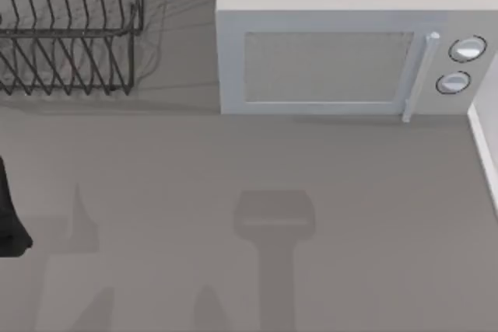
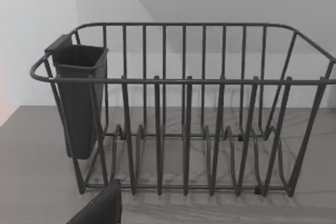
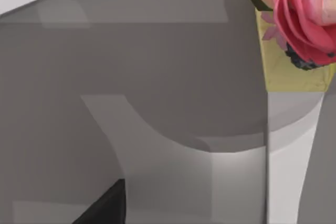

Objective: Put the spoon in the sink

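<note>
Parked at the table's (image 1: pixel 233 176) left edge, left arm (image 1: pixel 9 215) (gripper state impossible to tell), facing dish rack (image 2: pixel 184 114), presumably searching.

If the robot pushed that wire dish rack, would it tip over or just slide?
The dish rack would probably slide, since its base looks wide and flat on the counter. It is thin wire, so likely light. The cutlery cup hanging on one end might make that side slightly heavier.

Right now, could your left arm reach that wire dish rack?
Probably yes. My left arm sits at the table's left edge, the dish rack stands at the back left, and only tabletop lies between them.
</note>
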Motion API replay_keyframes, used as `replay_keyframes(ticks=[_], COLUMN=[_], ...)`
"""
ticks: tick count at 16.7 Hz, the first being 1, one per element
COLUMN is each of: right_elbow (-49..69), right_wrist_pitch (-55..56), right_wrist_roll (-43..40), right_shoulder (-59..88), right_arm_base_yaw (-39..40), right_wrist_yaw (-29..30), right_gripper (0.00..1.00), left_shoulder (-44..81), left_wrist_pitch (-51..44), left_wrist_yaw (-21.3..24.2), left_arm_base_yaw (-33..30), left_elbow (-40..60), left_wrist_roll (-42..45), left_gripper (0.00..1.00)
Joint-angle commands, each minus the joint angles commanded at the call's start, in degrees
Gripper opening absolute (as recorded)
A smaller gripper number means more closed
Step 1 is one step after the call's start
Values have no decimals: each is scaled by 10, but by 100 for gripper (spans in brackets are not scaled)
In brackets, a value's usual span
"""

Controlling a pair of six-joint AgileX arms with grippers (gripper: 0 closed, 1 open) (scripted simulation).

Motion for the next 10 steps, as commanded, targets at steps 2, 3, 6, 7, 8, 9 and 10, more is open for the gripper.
replay_keyframes(ticks=[2,3,6,7,8,9,10], right_elbow=[0,0,0,0,0,18,20], right_wrist_pitch=[0,0,0,0,0,-35,-36], right_wrist_roll=[0,0,0,0,0,-1,-1], right_shoulder=[0,0,0,0,0,-39,-39], right_arm_base_yaw=[0,0,0,0,0,-1,-1], right_wrist_yaw=[0,0,0,0,0,-6,-6], right_gripper=[0,0,0,0,0,0,0], left_shoulder=[0,0,0,0,0,0,0], left_wrist_pitch=[0,0,0,0,0,0,0], left_wrist_yaw=[0,0,0,0,0,0,0], left_arm_base_yaw=[0,0,0,0,0,0,0], left_elbow=[0,0,0,0,0,0,0], left_wrist_roll=[0,0,0,0,0,0,0], left_gripper=[100,100,100,100,100,100,100])
